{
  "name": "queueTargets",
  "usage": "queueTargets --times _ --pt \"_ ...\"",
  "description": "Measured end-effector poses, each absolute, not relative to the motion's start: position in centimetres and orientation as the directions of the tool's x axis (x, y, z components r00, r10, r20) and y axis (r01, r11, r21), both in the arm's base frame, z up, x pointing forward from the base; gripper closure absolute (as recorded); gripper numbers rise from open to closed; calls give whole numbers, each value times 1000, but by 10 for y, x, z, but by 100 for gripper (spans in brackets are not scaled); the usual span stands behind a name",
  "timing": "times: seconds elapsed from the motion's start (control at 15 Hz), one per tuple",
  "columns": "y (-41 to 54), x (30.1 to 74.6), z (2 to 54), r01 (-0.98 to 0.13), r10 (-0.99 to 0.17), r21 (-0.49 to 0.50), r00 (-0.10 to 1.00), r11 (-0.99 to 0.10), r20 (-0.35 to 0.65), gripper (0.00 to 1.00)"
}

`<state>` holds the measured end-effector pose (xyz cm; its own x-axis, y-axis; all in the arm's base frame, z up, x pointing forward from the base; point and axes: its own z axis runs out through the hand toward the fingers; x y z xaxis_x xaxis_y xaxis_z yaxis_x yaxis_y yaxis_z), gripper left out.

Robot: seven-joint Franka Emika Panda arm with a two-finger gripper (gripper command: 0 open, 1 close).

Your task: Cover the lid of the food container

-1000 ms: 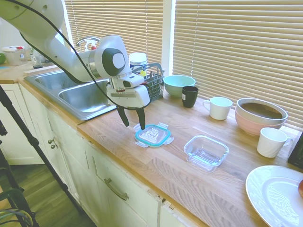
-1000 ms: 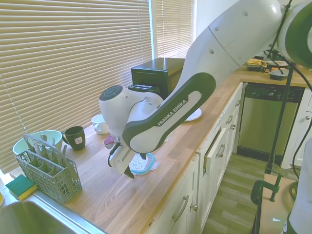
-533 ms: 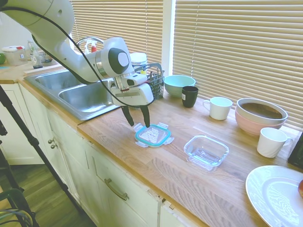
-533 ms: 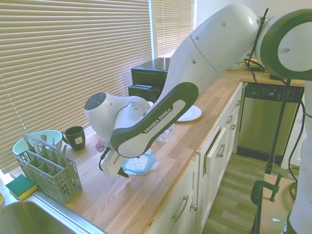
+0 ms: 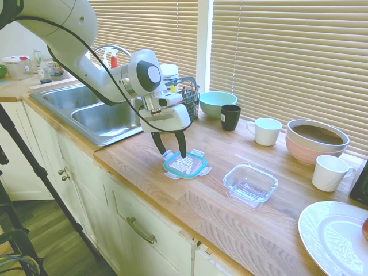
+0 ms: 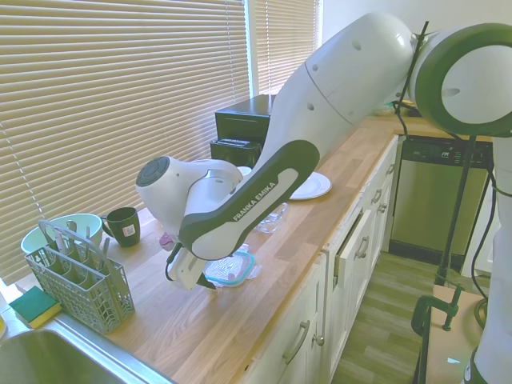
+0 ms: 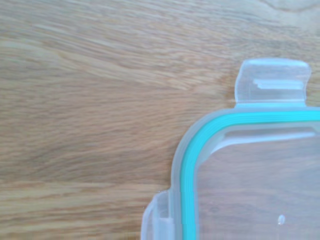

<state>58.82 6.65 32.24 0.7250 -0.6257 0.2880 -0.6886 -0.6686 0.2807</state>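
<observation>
The lid (image 5: 186, 165), clear with a teal rim seal and snap tabs, lies flat on the wooden counter near its front edge. My gripper (image 5: 172, 153) stands open and points down over the lid's sink-side end; one fingertip reaches the lid's rim, the other is just off it. The food container (image 5: 250, 184), a shallow clear dish, sits uncovered a short way to the right of the lid. In the second exterior view the arm hides part of the lid (image 6: 234, 267), and the food container (image 6: 272, 218) shows behind it. The wrist view shows one corner of the lid (image 7: 240, 170) close up.
A steel sink (image 5: 103, 118) lies to the left, with a grey cutlery basket (image 5: 187, 100) at the back. Along the blinds stand a teal bowl (image 5: 217, 103), a black mug (image 5: 230, 117), a white mug (image 5: 266, 131), stacked pink bowls (image 5: 316, 140) and another white mug (image 5: 329, 172). A white plate (image 5: 336, 236) sits at front right.
The gripper has moved slightly right at the lid's sink-side end. Its fingers stayed open. Lid and container have not moved.
</observation>
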Motion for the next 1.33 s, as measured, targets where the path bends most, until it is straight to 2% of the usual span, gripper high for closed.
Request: queueTargets --times 0.2,0.27,1.33 --pt "70 586 318 -685 -625 297 728 -665 281 0" --pt "71 586 318 -685 -624 299 729 -664 282 100" --pt "60 586 306 -653 -573 355 757 -668 314 100"
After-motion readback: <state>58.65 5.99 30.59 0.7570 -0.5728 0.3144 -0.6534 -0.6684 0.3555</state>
